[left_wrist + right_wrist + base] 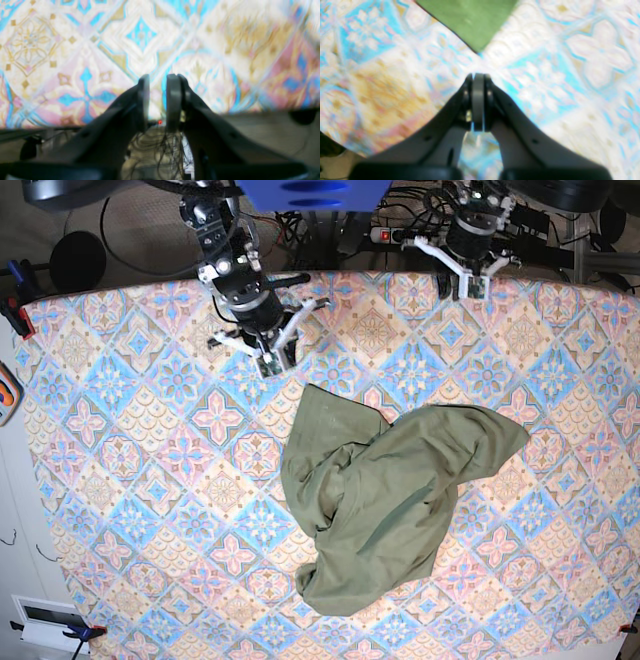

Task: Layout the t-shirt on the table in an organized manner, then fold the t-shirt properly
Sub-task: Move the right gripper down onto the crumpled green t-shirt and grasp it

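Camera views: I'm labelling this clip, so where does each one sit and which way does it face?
Left wrist: on the arm, looking along the left gripper, jaws parted, at the table edge.
Right wrist: looks along the shut right gripper at a t-shirt corner.
Base: overhead, facing down; both arms show.
Shared: right wrist and base both show the t-shirt.

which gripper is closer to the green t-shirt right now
Right. The right gripper hovers just beyond the t-shirt, near its upper corner. The left gripper sits farther off, at the table edge.
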